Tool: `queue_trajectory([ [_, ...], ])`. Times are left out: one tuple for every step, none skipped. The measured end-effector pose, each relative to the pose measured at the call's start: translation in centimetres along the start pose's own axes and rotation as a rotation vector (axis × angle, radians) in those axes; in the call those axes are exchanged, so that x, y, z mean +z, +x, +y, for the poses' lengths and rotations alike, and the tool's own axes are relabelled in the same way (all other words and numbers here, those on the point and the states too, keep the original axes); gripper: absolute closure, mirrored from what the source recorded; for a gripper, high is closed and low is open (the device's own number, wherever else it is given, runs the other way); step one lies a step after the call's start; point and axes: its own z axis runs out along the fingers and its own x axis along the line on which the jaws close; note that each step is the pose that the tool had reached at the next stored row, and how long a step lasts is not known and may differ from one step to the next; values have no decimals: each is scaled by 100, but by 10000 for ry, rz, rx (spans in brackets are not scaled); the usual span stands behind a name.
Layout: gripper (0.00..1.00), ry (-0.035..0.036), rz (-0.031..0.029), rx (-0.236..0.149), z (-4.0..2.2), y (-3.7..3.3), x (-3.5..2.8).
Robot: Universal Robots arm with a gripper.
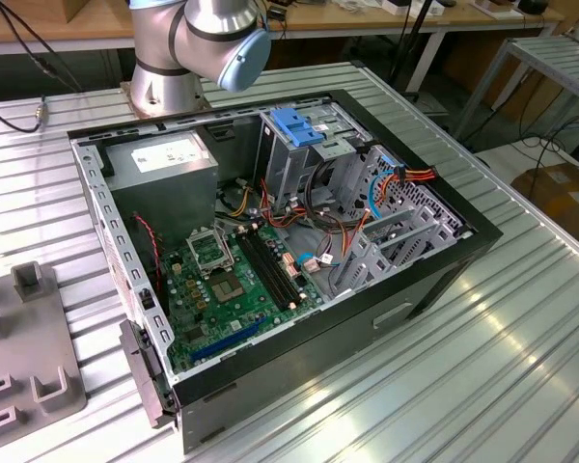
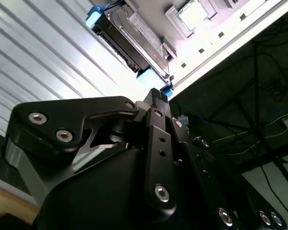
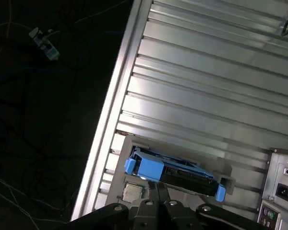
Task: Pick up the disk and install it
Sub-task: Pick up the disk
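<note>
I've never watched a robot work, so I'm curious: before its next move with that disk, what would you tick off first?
1. Sight of disk: ok, on edge in a grey holder near the table edge.
2. Reach of gripper: ok, close to the disk's blue bracket.
3. Hold on disk: none.
4. State of case: ok, open, insides showing.
5. Room in cage: cannot tell; a blue clip sits on it.
6. Path past cables: cannot tell; they lie loose beside the cage.
</note>
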Motion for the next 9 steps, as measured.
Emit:
queue_trajectory([
  [90, -5, 8, -186, 0, 0, 0],
  [90, -11, 20, -436, 0, 0, 0],
  [90, -16, 28, -626, 0, 0, 1],
  [90, -21, 38, -861, 0, 0, 1],
  [90, -26, 48, -1062, 0, 0, 1],
  [90, -33, 59, -1328, 0, 0, 2],
  [90, -37, 68, -1519, 0, 0, 1],
  [90, -42, 77, -1721, 0, 0, 1],
  [90, -46, 84, -1899, 0, 0, 2],
])
